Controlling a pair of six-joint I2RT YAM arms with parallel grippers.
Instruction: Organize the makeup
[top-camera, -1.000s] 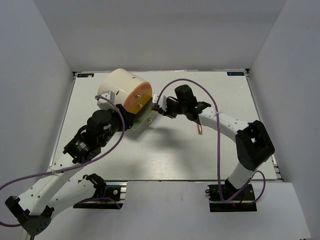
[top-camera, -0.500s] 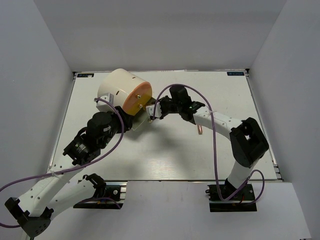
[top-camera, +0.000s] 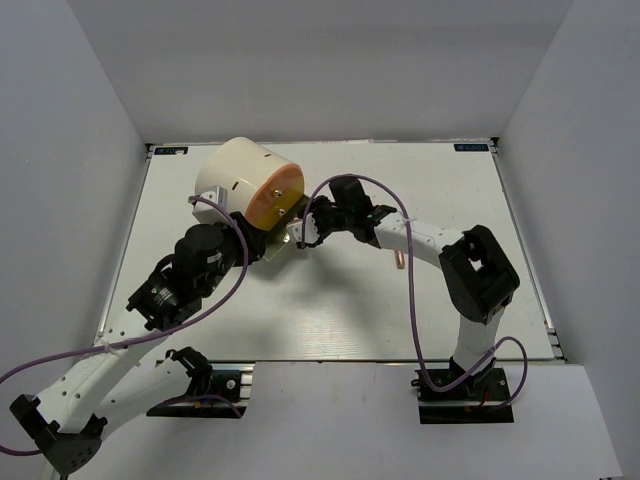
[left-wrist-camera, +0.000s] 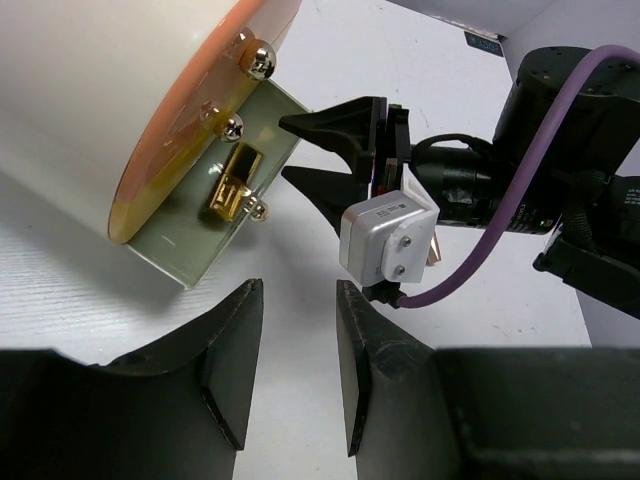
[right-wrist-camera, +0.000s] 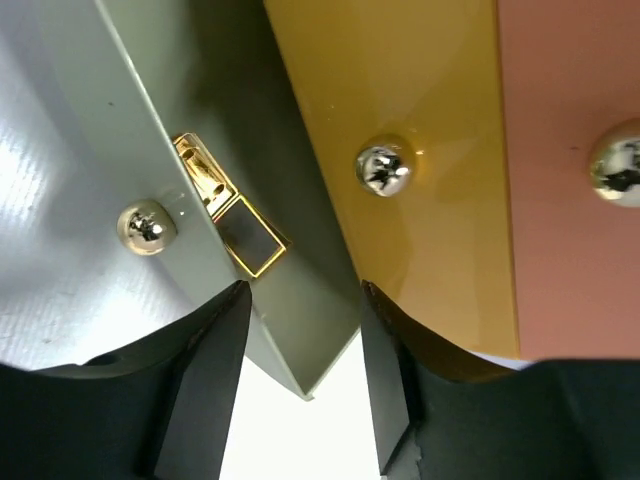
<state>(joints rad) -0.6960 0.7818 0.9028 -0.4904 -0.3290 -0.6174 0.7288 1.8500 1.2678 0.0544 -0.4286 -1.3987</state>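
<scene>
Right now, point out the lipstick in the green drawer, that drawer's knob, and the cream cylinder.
lipstick (left-wrist-camera: 228, 192): left wrist view, its gold casing.
drawer knob (left-wrist-camera: 258, 210): left wrist view, the shiny ball.
cream cylinder (top-camera: 235, 170): top external view, its curved side wall.

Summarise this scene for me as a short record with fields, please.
cylinder: cream, orange front, lying on its side at the rear left of the table
drawer: green, sticking out from the cylinder's front
lipstick: gold, in the drawer
tube: rose-gold, on the table, right of centre
left tool: open, empty, facing the drawer
right tool: open, astride the drawer's corner, contact unclear
</scene>
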